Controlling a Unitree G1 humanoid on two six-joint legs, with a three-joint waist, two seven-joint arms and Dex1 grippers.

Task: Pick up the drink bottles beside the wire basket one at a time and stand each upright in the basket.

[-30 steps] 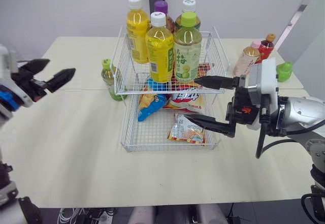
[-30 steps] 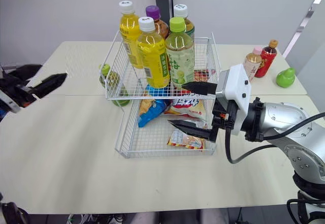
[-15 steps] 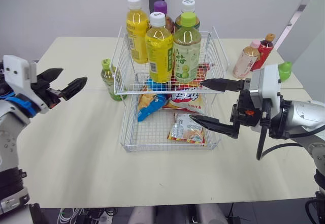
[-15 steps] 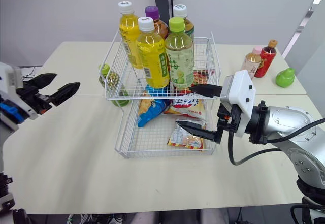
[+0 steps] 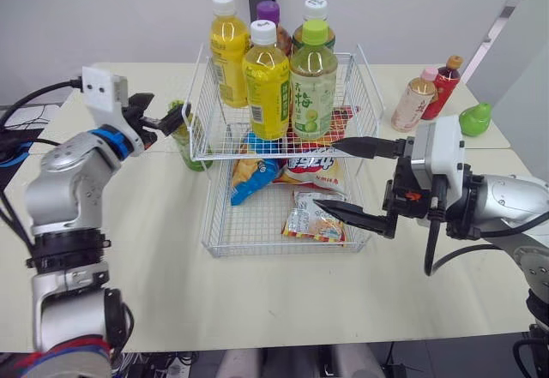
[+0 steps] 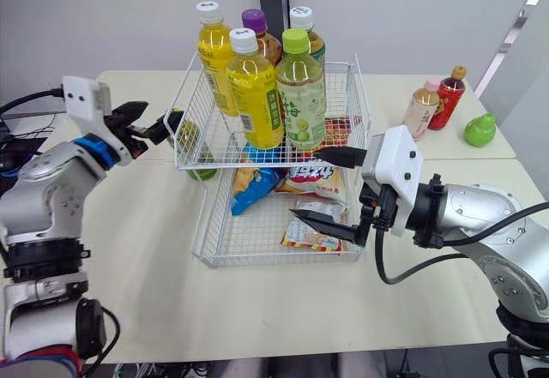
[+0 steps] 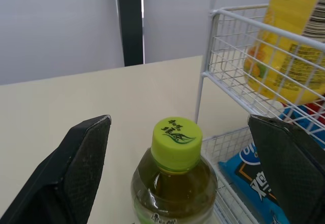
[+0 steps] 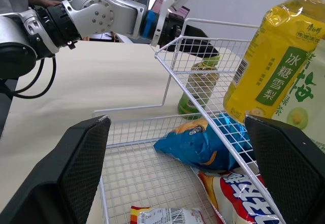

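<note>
A small green-tea bottle [image 5: 182, 134] with a lime cap [image 7: 176, 142] stands on the table against the left side of the two-tier wire basket [image 5: 257, 156]. My left gripper [image 5: 167, 111] is open at cap height, with the cap between and just ahead of its fingers [image 7: 76, 173]. The upper tier holds several upright bottles [image 5: 268, 82]. A pink-capped bottle [image 5: 414, 99] and a red bottle [image 5: 446, 81] stand at the right rear of the table. My right gripper [image 5: 326, 177] is open and holds nothing, at the basket's right front corner.
Snack packets [image 5: 313, 218] lie in the basket's lower tier. A green pear-shaped object [image 5: 473, 119] sits near the table's right edge. Bare tabletop [image 5: 129, 249] stretches in front of and left of the basket.
My left arm has swung in from the far left to the small green bottle, its gripper still open. The right gripper has shifted slightly left and stays open.
</note>
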